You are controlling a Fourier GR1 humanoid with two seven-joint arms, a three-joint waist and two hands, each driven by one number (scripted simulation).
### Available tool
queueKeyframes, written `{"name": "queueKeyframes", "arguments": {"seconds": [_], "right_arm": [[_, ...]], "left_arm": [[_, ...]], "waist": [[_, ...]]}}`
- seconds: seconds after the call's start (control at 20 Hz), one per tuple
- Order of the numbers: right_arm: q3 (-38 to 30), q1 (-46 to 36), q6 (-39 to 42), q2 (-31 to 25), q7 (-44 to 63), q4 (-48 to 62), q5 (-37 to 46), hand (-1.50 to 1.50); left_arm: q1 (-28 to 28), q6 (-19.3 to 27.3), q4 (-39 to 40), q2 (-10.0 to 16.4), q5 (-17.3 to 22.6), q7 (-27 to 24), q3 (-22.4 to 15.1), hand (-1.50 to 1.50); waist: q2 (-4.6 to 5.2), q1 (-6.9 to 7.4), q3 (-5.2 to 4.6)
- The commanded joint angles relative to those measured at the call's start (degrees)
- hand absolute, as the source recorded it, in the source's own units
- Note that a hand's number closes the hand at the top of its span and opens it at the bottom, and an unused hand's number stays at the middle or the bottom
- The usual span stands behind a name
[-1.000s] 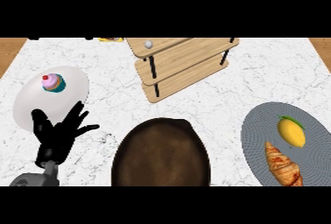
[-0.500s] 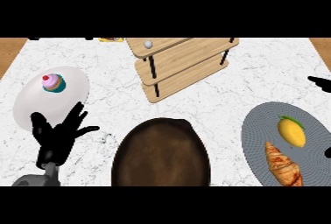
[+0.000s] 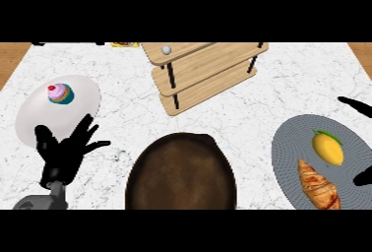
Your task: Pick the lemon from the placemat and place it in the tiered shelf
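A yellow lemon [image 3: 327, 148] lies on the round grey placemat [image 3: 292, 152] at the right, just above a croissant [image 3: 318, 184]. The wooden tiered shelf [image 3: 205, 74] stands at the back centre, tilted in the view. Only black fingers [image 3: 356, 105] of my right hand show at the right edge, spread above and beside the placemat, apart from the lemon. My left hand [image 3: 66, 150] rests open at the lower left with fingers up, holding nothing.
A white plate [image 3: 40, 108] with a pink and teal cupcake [image 3: 60, 93] sits at the left, just above my left hand. A dark brown round bowl [image 3: 181, 172] fills the front centre. A small white ball [image 3: 166, 49] lies on the shelf's top.
My right hand's fingers have come into view at the right edge, reaching further in over the placemat. The left hand has stayed put.
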Motion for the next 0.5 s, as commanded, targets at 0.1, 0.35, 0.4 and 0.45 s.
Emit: {"name": "queueKeyframes", "arguments": {"seconds": [0.1, 0.35, 0.4, 0.45], "right_arm": [[0.36, -0.96, 0.11, 5.36, 7.74, -4.73, 4.33, -1.50], [-0.64, -2.43, 0.62, 8.92, 4.43, 0.83, 8.96, -1.50], [0.23, -0.07, -1.51, 9.65, 1.44, 1.24, 11.95, -1.50], [-1.14, 2.45, -1.70, 9.31, 0.50, 0.55, 12.79, -1.50]], "left_arm": [[-1.81, -1.37, 4.63, 0.36, -1.26, 0.38, 2.15, 0.00], [1.58, -3.38, 2.11, 0.90, -1.20, 0.38, 3.28, 0.00], [-2.02, -4.58, 6.19, 1.17, -0.16, 0.45, 4.88, 0.00], [-2.62, -2.23, 4.75, -0.50, -1.77, 2.26, 3.51, 0.00]], "waist": [[0.42, 0.08, -0.42], [0.45, 0.44, -0.40], [0.49, 0.15, -0.40], [0.43, -0.01, -0.39]]}}
